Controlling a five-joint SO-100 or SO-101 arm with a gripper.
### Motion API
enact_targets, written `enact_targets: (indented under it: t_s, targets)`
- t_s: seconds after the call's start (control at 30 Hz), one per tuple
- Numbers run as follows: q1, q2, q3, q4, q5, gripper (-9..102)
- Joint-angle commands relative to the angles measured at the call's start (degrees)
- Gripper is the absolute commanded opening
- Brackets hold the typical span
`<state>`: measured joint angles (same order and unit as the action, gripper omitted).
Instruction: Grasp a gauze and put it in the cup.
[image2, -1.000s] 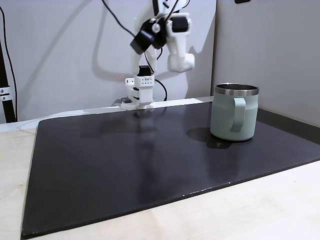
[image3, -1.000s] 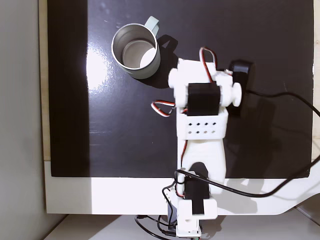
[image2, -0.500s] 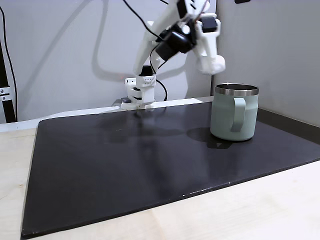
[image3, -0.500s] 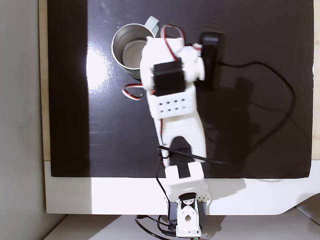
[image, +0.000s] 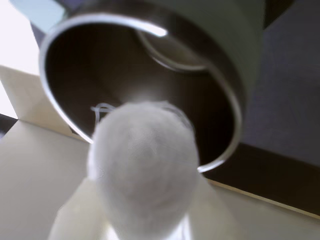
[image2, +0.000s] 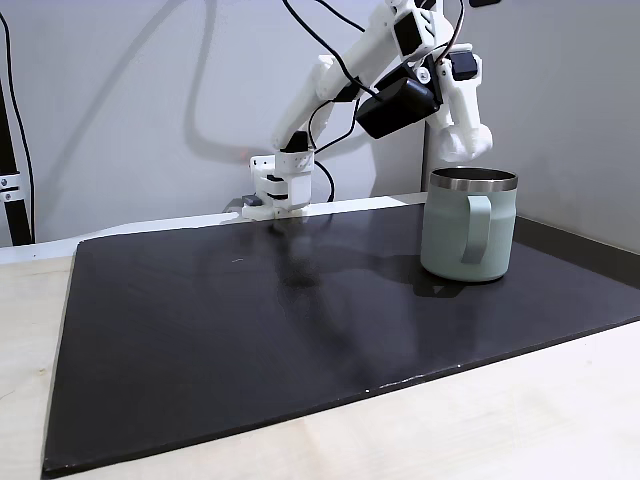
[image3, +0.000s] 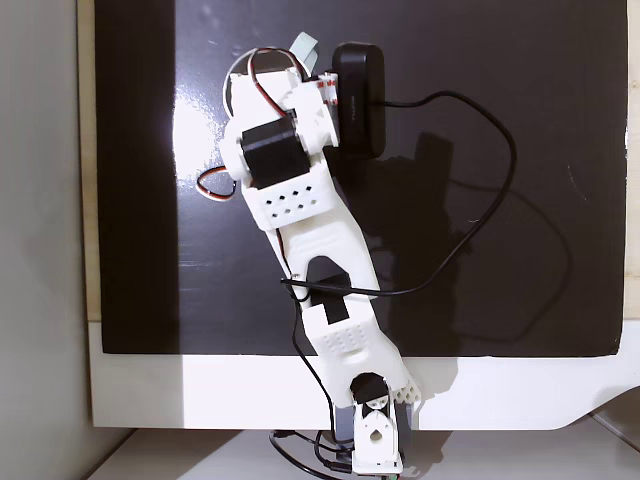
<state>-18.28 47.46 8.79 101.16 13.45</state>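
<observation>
In the wrist view the gauze (image: 142, 170), a white fuzzy roll, sits close to the lens with pale gripper fingers (image: 67, 220) on either side of it. Just beyond it gapes the steel-rimmed mouth of the cup (image: 220, 95). In a fixed view the mint-green cup (image2: 468, 238) stands on the right of the mat, handle toward the camera. My gripper (image2: 464, 148) hangs just above its rim, shut on the gauze. Seen from above, my arm (image3: 285, 190) covers most of the cup; its handle (image3: 305, 45) pokes out.
A black mat (image2: 300, 330) covers the pale wooden table (image2: 520, 420). The arm's base (image2: 280, 190) stands at the mat's far edge on a white plate (image3: 200, 390). A black cable (image3: 480, 130) loops over the mat. Grey walls stand behind and to the right.
The arm has swung from over the middle of the mat toward the cup and stretched out; the gripper now hangs over the cup's mouth. The cup has not moved.
</observation>
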Motion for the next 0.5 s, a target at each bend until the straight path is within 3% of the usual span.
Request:
enact_targets:
  t_s: [0.0, 0.27, 0.47]
  targets:
    - [-1.93, 0.0, -3.6, -1.23, 0.26, 3]
    - [-2.55, -0.97, -4.04, -1.14, 0.09, 5]
    - [-1.32, -1.14, -4.04, -0.09, 0.44, 24]
